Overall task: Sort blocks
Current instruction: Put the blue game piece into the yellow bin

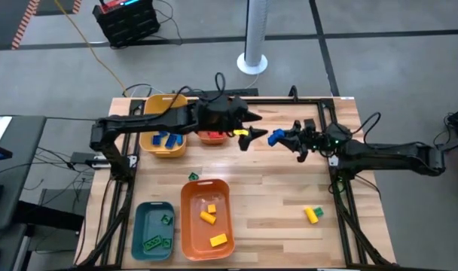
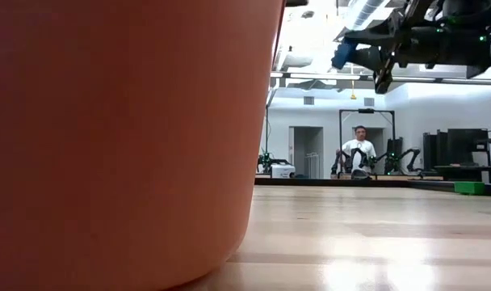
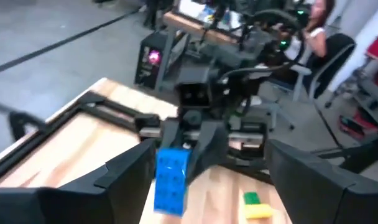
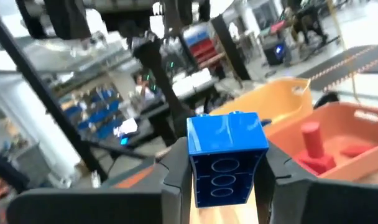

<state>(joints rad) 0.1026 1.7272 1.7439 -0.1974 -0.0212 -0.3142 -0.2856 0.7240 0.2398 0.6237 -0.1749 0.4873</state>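
My right gripper [image 1: 286,138] is shut on a blue block [image 1: 276,138] high over the table's middle; the low view shows the block [image 2: 342,53] well above the wood. My left gripper [image 1: 248,135] faces it from the table's left, open, its two fingers [image 3: 124,177] standing wide just short of the block [image 3: 171,180] without touching it. A yellow-and-green block [image 1: 312,214] rests flat on the table at the near right, and a small green block [image 1: 193,176] lies by the orange bin. My right gripper pinches the blue block by two opposite sides [image 4: 195,168] between its two fingers [image 4: 176,180]. The fingers come about level from the table's right. The block is lifted clear, its hollow underside toward my right wrist and its studded face toward my left gripper.
At the far left a yellow bin [image 1: 155,144] holds blue blocks, and beside it a red-orange bin [image 4: 357,118] holds red ones. Near the front edge stand an orange bin [image 1: 190,226] with yellow blocks and a teal bin [image 1: 141,226] with green ones. A person sits beyond the table [image 2: 360,149].
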